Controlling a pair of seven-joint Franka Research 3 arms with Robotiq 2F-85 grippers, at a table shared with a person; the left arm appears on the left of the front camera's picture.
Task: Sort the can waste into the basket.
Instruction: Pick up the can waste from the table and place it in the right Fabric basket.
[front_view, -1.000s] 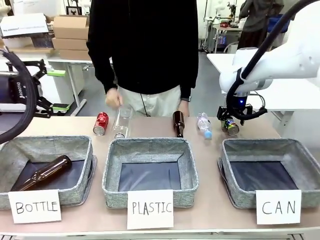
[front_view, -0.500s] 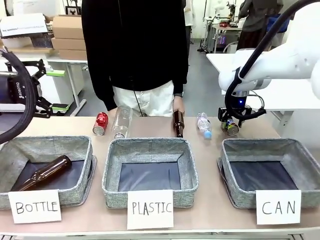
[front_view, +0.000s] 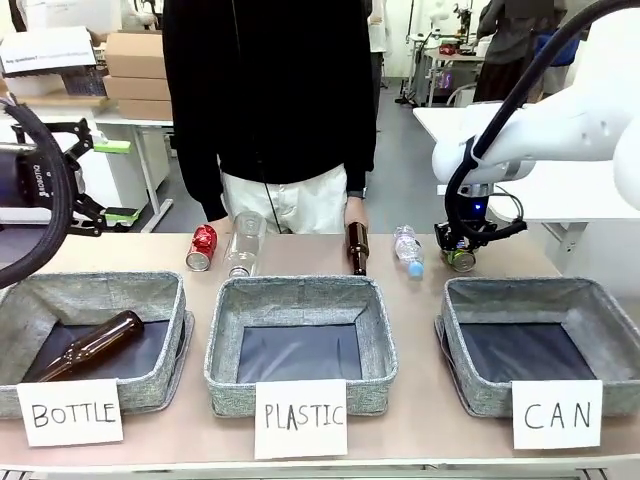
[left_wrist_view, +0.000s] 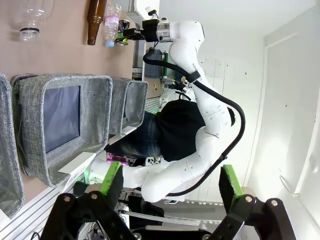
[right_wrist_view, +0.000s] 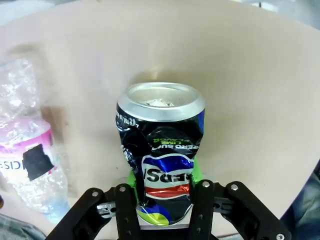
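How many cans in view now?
2. Red can at the row's left end, beside a clear bottle; dark can in the right gripper, beyond the CAN basket.

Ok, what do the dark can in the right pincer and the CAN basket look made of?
The dark can looks like thin metal, probably aluminium, with a glossy printed skin: the top is bare and silvery, and the wall is dented. The CAN basket looks like grey woven fabric, with a mottled weave on its walls and a smooth dark lining.
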